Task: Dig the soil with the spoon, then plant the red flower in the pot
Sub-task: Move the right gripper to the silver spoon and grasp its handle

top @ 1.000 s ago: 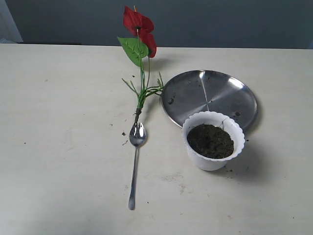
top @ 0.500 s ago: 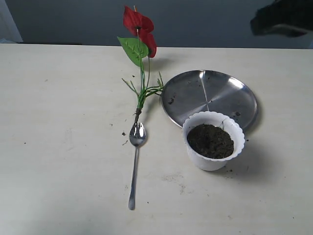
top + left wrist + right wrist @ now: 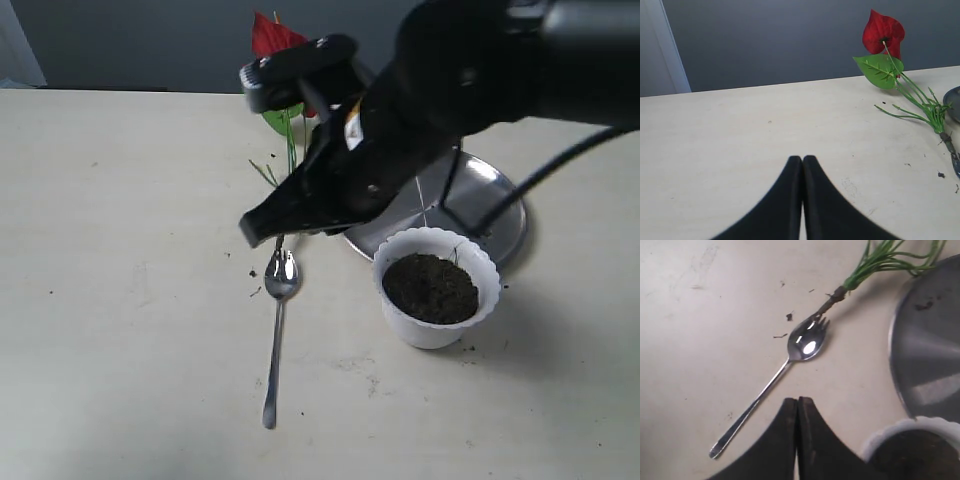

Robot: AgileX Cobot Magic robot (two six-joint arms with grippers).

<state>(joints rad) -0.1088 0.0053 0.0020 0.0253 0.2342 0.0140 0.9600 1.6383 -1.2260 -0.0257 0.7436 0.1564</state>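
The spoon [image 3: 277, 325] lies flat on the table, its bowl [image 3: 807, 340] touching the stem end of the red flower [image 3: 268, 35]. The flower lies on the table and my right arm hides most of it; its blooms [image 3: 883, 32] and green leaf [image 3: 879, 70] show in the left wrist view. The white scalloped pot [image 3: 430, 335] holds dark soil [image 3: 431, 288]. My right gripper [image 3: 250, 232] hangs shut and empty above the spoon's bowl; its tip [image 3: 798, 400] points between spoon and pot [image 3: 880, 437]. My left gripper [image 3: 802, 159] is shut, empty, left of the flower, and out of the exterior view.
A round steel plate [image 3: 505, 210] lies behind the pot, partly under the right arm, with its edge near the flower stems [image 3: 880, 260]. Small crumbs of soil [image 3: 789, 316] dot the table by the spoon's bowl. Bare table spreads to the left and front.
The right arm has swept in from the upper right and now hangs over the flower stem and the spoon's bowl. Spoon, flower, pot and plate have not moved.
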